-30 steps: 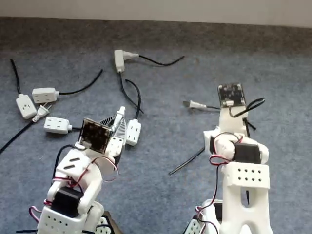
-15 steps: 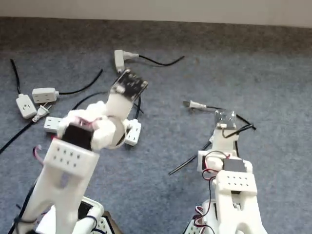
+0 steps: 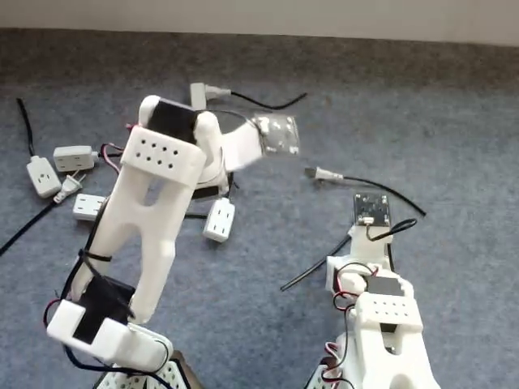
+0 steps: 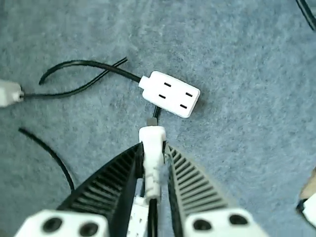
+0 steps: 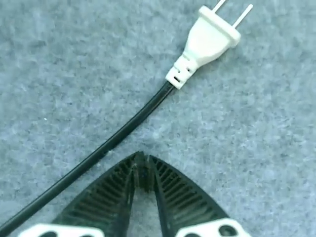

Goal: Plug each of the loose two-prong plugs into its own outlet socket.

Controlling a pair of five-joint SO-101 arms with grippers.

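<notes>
The left tool (image 4: pixel 152 148), clamped on a white two-prong plug (image 4: pixel 151 138), had the white plastic outlet block (image 4: pixel 170 94) just ahead at twelve o'clock

grey-blue carpet-like surface (image 3: pixel 462 113) spread wide, its pile short and even, pale plain band (image 3: pixel 340 14) along its far edge, small dark brown wedge (image 3: pixel 185 374) at the near edge

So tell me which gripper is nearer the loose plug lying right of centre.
Right. The right gripper, jaws shut, sits just behind that plug, beside its cord. The left gripper hangs over a socket block, holding a second plug.
</notes>
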